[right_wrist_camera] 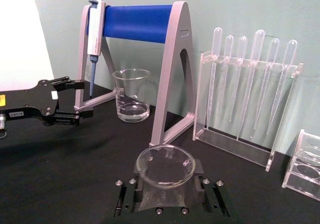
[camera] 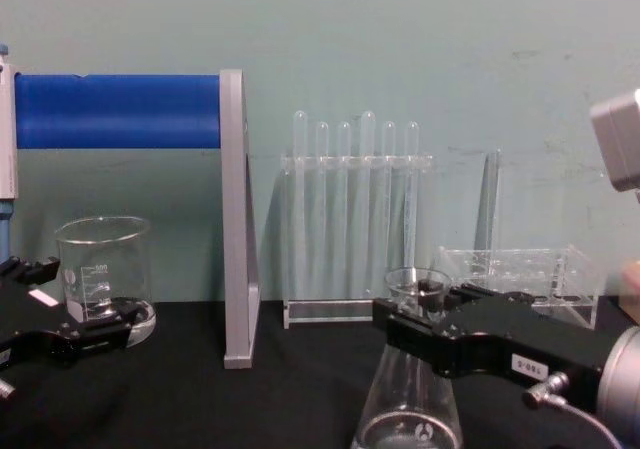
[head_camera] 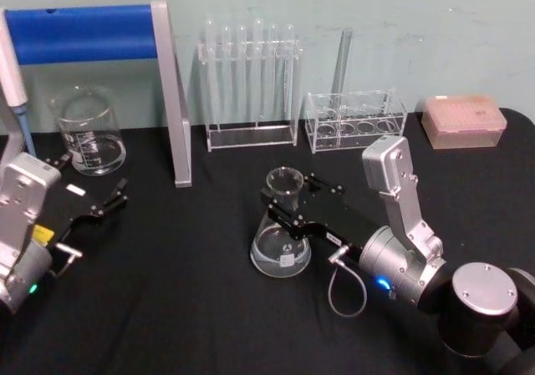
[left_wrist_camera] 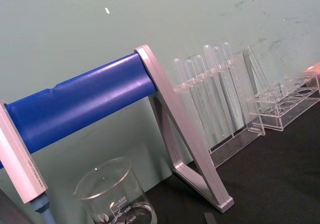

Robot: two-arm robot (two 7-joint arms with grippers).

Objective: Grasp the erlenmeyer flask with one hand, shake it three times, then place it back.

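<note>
While the right gripper [head_camera: 287, 188] has its jaws either side of the erlenmeyer flask [head_camera: 282, 241] neck, I can't tell if they're actually pinching it. The flask stands mid-worktop [head_camera: 192, 291], base flat, long axis vertical, mouth straight up. Nothing's lifted, so I'd guess the shakes are already done. The left gripper [head_camera: 92, 177] is parked far left, jaws spread.

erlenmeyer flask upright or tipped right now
Upright: the erlenmeyer flask stands base-down on the table, mouth up, with the right gripper around its neck.
</note>
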